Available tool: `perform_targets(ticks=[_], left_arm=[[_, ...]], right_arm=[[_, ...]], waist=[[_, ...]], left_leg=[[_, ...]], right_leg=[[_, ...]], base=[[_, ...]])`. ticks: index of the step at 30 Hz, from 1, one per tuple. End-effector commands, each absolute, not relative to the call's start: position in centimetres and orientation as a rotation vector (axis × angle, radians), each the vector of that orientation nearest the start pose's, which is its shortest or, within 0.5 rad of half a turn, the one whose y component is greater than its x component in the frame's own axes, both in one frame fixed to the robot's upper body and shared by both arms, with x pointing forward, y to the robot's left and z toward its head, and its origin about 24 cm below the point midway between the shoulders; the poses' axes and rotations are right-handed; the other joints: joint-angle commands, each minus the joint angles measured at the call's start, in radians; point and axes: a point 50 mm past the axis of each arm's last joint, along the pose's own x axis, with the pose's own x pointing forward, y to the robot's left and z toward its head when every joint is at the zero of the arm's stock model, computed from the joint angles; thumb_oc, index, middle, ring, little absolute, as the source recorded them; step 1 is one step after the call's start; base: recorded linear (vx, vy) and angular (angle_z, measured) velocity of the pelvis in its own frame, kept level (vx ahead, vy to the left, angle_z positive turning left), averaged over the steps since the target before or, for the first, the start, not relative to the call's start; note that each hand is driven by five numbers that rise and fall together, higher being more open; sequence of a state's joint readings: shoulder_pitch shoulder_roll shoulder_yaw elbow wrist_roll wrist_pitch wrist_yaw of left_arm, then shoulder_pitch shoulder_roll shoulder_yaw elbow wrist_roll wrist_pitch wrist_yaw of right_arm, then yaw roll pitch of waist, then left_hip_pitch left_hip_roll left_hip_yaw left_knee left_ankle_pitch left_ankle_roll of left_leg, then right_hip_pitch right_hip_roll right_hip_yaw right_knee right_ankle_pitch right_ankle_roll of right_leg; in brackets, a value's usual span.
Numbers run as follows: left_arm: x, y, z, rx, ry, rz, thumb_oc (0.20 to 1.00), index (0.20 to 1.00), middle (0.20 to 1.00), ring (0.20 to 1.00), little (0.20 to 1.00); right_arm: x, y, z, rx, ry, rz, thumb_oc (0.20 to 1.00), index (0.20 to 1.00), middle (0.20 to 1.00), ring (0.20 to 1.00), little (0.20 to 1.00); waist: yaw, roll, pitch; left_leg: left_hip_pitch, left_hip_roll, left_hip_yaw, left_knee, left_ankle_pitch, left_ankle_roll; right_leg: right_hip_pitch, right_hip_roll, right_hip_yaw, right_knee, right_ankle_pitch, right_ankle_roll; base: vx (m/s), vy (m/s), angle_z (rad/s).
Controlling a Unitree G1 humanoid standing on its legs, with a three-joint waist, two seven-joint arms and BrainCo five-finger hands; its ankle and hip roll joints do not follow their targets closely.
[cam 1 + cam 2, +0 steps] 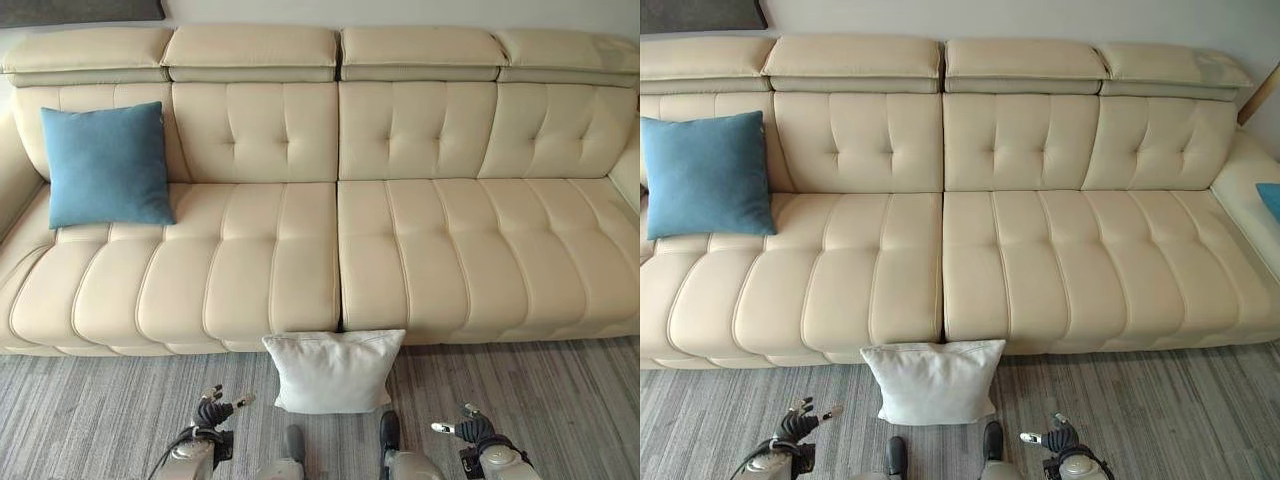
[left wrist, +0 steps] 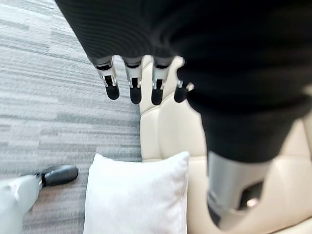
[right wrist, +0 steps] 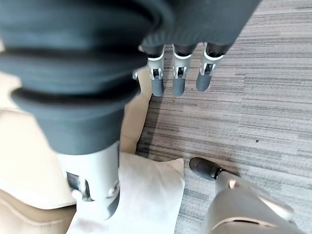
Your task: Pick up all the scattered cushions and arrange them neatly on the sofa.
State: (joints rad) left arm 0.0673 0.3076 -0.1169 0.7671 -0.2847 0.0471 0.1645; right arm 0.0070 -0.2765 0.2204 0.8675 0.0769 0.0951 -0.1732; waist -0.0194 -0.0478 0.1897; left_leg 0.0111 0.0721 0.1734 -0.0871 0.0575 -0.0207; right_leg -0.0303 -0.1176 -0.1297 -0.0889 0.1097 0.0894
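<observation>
Nearest, both hands hang low above the floor, holding nothing: left hand [image 1: 213,410] and right hand [image 1: 470,430], each with fingers loosely straight, thumb apart; the wrist views show the same relaxed spread.

White cushion [image 1: 334,371] stands on edge on the grey striped carpet [image 1: 90,410], leaning against the sofa [image 1: 440,260] front, right at the seam between the two seat sections. It lies ahead of and between the hands, roughly centred; I judge the left hand slightly nearer. Long axis runs side to side, parallel to the sofa front, so a two-handed grab from either flank looks natural. Soft fabric, plump, square-ish, corners pointed.

Further back, cream tufted leather seats, smooth and glossy. Blue cushion [image 1: 107,165] already stands against the backrest at the far left, matte woven cloth. Another blue edge [image 1: 1269,197] shows at the sofa's right end.
</observation>
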Motion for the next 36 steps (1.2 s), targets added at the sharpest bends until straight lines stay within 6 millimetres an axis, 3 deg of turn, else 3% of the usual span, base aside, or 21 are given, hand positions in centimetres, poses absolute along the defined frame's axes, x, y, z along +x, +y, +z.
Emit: perform_targets(ticks=[1, 5, 8, 10, 11, 12, 15, 18, 20, 21, 22, 25, 29, 30, 31, 32, 33, 34, 35, 36], left_arm=[[17.6, 25.2, -10.8, 0.184, 0.804, 0.301, 1.000, 1.000, 1.000, 1.000, 1.000], [19.1, 25.7, -10.5, 0.199, 0.801, 0.368, 1.000, 1.000, 1.000, 1.000, 1.000], [21.4, 27.4, -9.1, 0.235, 0.755, 0.452, 1.000, 1.000, 1.000, 1.000, 1.000], [24.5, 31.1, -5.5, 0.326, 0.669, 0.544, 1.000, 1.000, 1.000, 1.000, 1.000], [24.6, 31.1, -5.5, 0.325, 0.667, 0.544, 1.000, 1.000, 1.000, 1.000, 1.000], [25.9, 32.7, -3.4, 0.364, 0.613, 0.579, 1.000, 1.000, 1.000, 1.000, 1.000], [28.5, 34.0, 0.3, 0.413, 0.501, 0.615, 1.000, 1.000, 1.000, 1.000, 1.000], [31.4, 33.8, 4.1, 0.435, 0.360, 0.613, 1.000, 1.000, 1.000, 1.000, 1.000], [34.9, 30.8, 9.1, 0.382, 0.124, 0.548, 1.000, 1.000, 1.000, 1.000, 1.000], [35.7, 29.8, 10.3, 0.366, 0.073, 0.526, 1.000, 1.000, 1.000, 1.000, 1.000], [37.2, 27.6, 12.4, 0.350, -0.011, 0.473, 1.000, 1.000, 1.000, 1.000, 1.000], [39.0, 23.1, 15.8, 0.307, -0.153, 0.361, 1.000, 1.000, 1.000, 1.000, 1.000], [39.5, 17.5, 18.6, 0.195, -0.306, 0.221, 1.000, 1.000, 1.000, 1.000, 1.000], [39.2, 14.6, 19.2, 0.130, -0.354, 0.129, 1.000, 1.000, 1.000, 1.000, 1.000], [39.2, 14.6, 19.2, 0.131, -0.353, 0.128, 0.925, 0.925, 0.925, 0.925, 0.925], [39.0, 13.4, 19.3, 0.111, -0.369, 0.088, 0.711, 0.711, 0.711, 0.711, 0.711], [38.7, 12.3, 19.4, 0.084, -0.379, 0.048, 0.611, 0.611, 0.611, 0.611, 0.611], [38.7, 12.3, 19.3, 0.084, -0.378, 0.047, 0.576, 0.576, 0.576, 0.576, 0.576], [38.1, 10.2, 19.2, 0.014, -0.383, -0.023, 0.222, 0.222, 0.222, 0.222, 0.222], [37.8, 9.2, 19.0, -0.027, -0.376, -0.056, 0.200, 0.200, 0.200, 0.200, 0.200]], right_arm=[[17.9, -23.5, -11.5, -0.437, 0.864, -0.136, 1.000, 1.000, 1.000, 1.000, 1.000], [19.7, -24.0, -10.9, -0.464, 0.838, -0.186, 1.000, 1.000, 1.000, 1.000, 1.000], [23.0, -25.4, -8.7, -0.494, 0.755, -0.273, 1.000, 1.000, 1.000, 1.000, 1.000], [27.9, -28.4, -3.7, -0.531, 0.599, -0.413, 1.000, 1.000, 1.000, 1.000, 1.000], [28.0, -28.4, -3.6, -0.531, 0.598, -0.414, 1.000, 1.000, 1.000, 1.000, 1.000], [29.8, -29.3, -1.3, -0.498, 0.525, -0.474, 1.000, 1.000, 1.000, 1.000, 1.000], [32.5, -29.7, 2.6, -0.440, 0.377, -0.535, 1.000, 1.000, 1.000, 1.000, 1.000], [35.1, -28.5, 7.1, -0.410, 0.183, -0.532, 1.000, 1.000, 1.000, 1.000, 1.000], [37.3, -25.8, 12.7, -0.380, -0.060, -0.501, 1.000, 1.000, 1.000, 1.000, 1.000], [37.8, -24.8, 14.0, -0.361, -0.120, -0.489, 1.000, 1.000, 1.000, 1.000, 1.000], [38.5, -22.8, 16.0, -0.333, -0.206, -0.454, 1.000, 1.000, 1.000, 1.000, 1.000], [39.1, -19.4, 18.6, -0.268, -0.322, -0.389, 1.000, 1.000, 1.000, 1.000, 1.000], [39.1, -15.8, 20.6, -0.178, -0.419, -0.294, 1.000, 1.000, 1.000, 1.000, 1.000], [38.9, -14.0, 20.7, -0.112, -0.438, -0.237, 1.000, 1.000, 1.000, 1.000, 1.000], [38.9, -14.1, 20.7, -0.111, -0.437, -0.237, 1.000, 1.000, 1.000, 1.000, 1.000], [38.7, -13.4, 20.7, -0.079, -0.447, -0.214, 1.000, 1.000, 1.000, 1.000, 1.000], [38.6, -12.7, 20.7, -0.048, -0.452, -0.185, 1.000, 1.000, 1.000, 1.000, 1.000], [38.6, -12.7, 20.6, -0.048, -0.451, -0.185, 1.000, 1.000, 1.000, 1.000, 1.000], [38.2, -11.0, 20.1, 0.056, -0.437, -0.103, 0.636, 0.636, 0.636, 0.636, 0.636], [38.1, -10.3, 19.9, 0.115, -0.433, -0.069, 0.200, 0.200, 0.200, 0.200, 0.200]], waist=[[0.003, 0.001, 0.017], [0.006, -0.001, 0.064], [0.008, 0.001, 0.113], [0.010, 0.008, 0.158], [0.010, 0.008, 0.156], [0.009, 0.009, 0.184], [0.001, 0.012, 0.214], [-0.010, 0.013, 0.233], [-0.016, 0.022, 0.271], [-0.018, 0.023, 0.272], [-0.022, 0.024, 0.276], [-0.027, 0.027, 0.283], [-0.028, 0.028, 0.281], [-0.028, 0.028, 0.272], [-0.028, 0.028, 0.270], [-0.029, 0.027, 0.263], [-0.029, 0.027, 0.259], [-0.029, 0.027, 0.256], [-0.032, 0.024, 0.233], [-0.032, 0.023, 0.215]], left_leg=[[-0.025, -0.010, -0.036, 0.071, -0.091, 0.000], [-0.164, -0.002, -0.063, 0.133, -0.089, -0.005], [-0.349, -0.001, -0.085, 0.225, -0.090, -0.014], [-0.535, 0.001, -0.100, 0.331, -0.123, -0.028], [-0.540, 0.001, -0.100, 0.334, -0.124, -0.028], [-0.635, 0.009, -0.104, 0.380, -0.132, -0.029], [-0.796, 0.012, -0.119, 0.470, -0.150, -0.027], [-0.932, 0.020, -0.134, 0.556, -0.174, -0.026], [-1.061, 0.021, -0.146, 0.646, -0.196, -0.023], [-1.088, 0.018, -0.146, 0.662, -0.202, -0.020], [-1.133, 0.011, -0.149, 0.686, -0.208, -0.017], [-1.183, 0.003, -0.150, 0.706, -0.214, -0.012], [-1.240, -0.005, -0.156, 0.729, -0.216, -0.005], [-1.262, -0.010, -0.160, 0.741, -0.220, -0.003], [-1.264, -0.010, -0.160, 0.742, -0.221, -0.003], [-1.274, -0.010, -0.159, 0.746, -0.222, -0.001], [-1.282, -0.012, -0.160, 0.749, -0.223, 0.000], [-1.284, -0.012, -0.160, 0.750, -0.223, 0.001], [-1.303, -0.015, -0.160, 0.756, -0.228, 0.004], [-1.316, -0.017, -0.163, 0.759, -0.229, 0.006]], right_leg=[[0.021, -0.018, -0.011, 0.102, -0.170, 0.025], [-0.102, -0.021, -0.013, 0.156, -0.179, 0.012], [-0.281, -0.025, -0.009, 0.251, -0.183, -0.001], [-0.464, -0.029, -0.002, 0.353, -0.212, -0.006], [-0.468, -0.029, -0.002, 0.356, -0.213, -0.006], [-0.569, -0.034, 0.003, 0.401, -0.218, -0.009], [-0.728, -0.036, 0.011, 0.490, -0.232, -0.014], [-0.858, -0.040, 0.017, 0.577, -0.252, -0.016], [-0.989, -0.047, 0.019, 0.671, -0.273, -0.011], [-1.018, -0.047, 0.020, 0.691, -0.279, -0.010], [-1.067, -0.046, 0.021, 0.723, -0.285, -0.010], [-1.120, -0.047, 0.018, 0.748, -0.291, -0.007], [-1.177, -0.046, 0.017, 0.775, -0.293, -0.005], [-1.200, -0.044, 0.017, 0.786, -0.294, -0.006], [-1.202, -0.044, 0.017, 0.787, -0.294, -0.006], [-1.214, -0.045, 0.016, 0.792, -0.294, -0.007], [-1.222, -0.044, 0.017, 0.796, -0.293, -0.007], [-1.224, -0.044, 0.017, 0.797, -0.294, -0.007], [-1.250, -0.040, 0.021, 0.802, -0.291, -0.010], [-1.264, -0.040, 0.023, 0.801, -0.291, -0.012]], base=[[-0.07, -0.070, 0.14], [-0.12, -0.062, 0.22], [-0.16, -0.058, 0.17], [-0.09, -0.039, 0.13], [-0.06, -0.017, 0.06], [-0.10, -0.002, 0.01], [-0.09, -0.005, 0.05], [-0.03, 0.012, 0.16], [0.00, 0.009, 0.03], [0.05, -0.009, 0.03], [0.04, 0.001, 0.01], [0.01, 0.007, 0.02], [0.00, 0.002, -0.03], [0.01, -0.002, 0.05], [0.01, -0.017, 0.07], [0.01, -0.006, 0.08], [0.01, -0.006, 0.09], [0.02, -0.002, 0.09], [0.02, 0.005, 0.04], [0.00, 0.000, 0.00]])
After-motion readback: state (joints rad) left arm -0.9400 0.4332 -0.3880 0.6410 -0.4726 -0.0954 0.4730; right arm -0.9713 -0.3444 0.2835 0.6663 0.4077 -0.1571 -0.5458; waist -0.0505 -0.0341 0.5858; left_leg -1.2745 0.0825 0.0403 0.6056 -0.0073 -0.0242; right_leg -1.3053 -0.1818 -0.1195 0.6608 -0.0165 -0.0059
